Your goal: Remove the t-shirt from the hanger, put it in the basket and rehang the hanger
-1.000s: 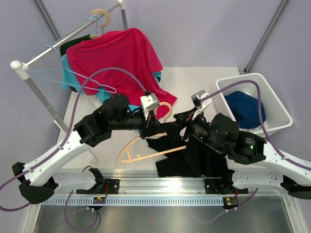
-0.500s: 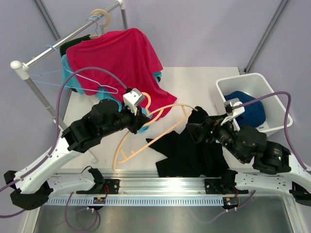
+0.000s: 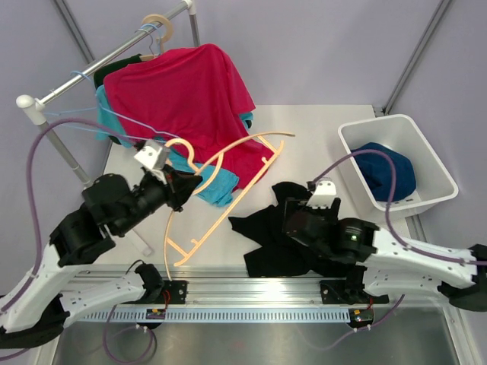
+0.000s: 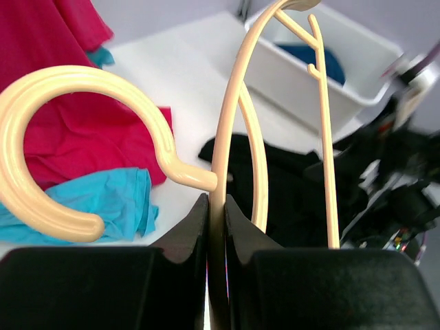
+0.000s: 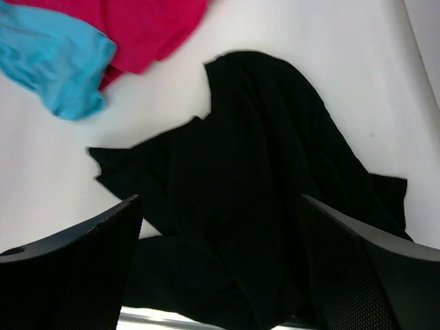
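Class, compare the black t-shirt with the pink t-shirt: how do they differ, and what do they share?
The black t-shirt lies crumpled on the table; the pink t-shirt hangs from the rail. Black sits below the open right end effector; pink does not. Neither is gripped.

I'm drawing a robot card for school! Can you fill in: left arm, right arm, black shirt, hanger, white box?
left gripper: shut on the cream plastic hanger, beside its hook
right gripper: open, empty, above the black t-shirt
black t-shirt: off the hanger, crumpled on the white table
white plastic bin: holds a dark blue cloth
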Controlling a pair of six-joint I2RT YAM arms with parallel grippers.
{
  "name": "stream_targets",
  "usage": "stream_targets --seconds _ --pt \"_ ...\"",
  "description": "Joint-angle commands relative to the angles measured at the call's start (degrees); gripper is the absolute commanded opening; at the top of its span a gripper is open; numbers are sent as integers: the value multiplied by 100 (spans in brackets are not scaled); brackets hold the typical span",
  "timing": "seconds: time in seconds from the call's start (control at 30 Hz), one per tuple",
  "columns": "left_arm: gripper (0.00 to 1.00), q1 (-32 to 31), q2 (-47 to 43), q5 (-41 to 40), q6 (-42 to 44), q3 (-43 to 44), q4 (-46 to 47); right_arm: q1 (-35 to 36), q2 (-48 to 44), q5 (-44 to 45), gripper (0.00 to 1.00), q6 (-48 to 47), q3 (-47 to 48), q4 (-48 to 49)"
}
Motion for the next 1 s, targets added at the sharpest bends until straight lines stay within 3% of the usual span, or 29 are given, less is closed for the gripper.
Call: stream_targets --seconds 0.0,0.17,0.47,0.6,0.7,0.73,0.83,0.87,0.9,0.97 --pt "0 -7 -477 -456 -389 -82 688 -219 845 177 100 1047 -5 -381" --pt "0 -7 -829 -273 -487 -233 758 -1212 1918 -1193 99 135 -135 283" --pt "0 -7 -1049 -184 -539 -268 732 -1450 3164 -2197 100 71 -786 1620" --pt "0 -7 -1155 26 -601 -277 732 -1539 4001 -2400 100 89 -444 1657" --pt "0 -7 -1199 36 -592 -294 732 -1635 4450 -2733 96 37 -408 2286" --pt "0 -7 -1208 27 -592 -312 724 -1661 4642 -2995 91 10 -443 2490" --pt "0 -7 -1295 -35 -601 -391 715 -1829 4881 -3253 45 -43 -522 2974" --pt "0 -7 -1331 -44 -610 -434 715 -1881 4882 -3201 18 -34 -514 2967" --pt "0 -7 -1340 -44 -627 -444 715 -1881 4873 -3096 6 -8 -488 2871" --pt "0 -7 -1418 -9 -688 -479 723 -1908 4637 -2648 0 79 -313 2198"
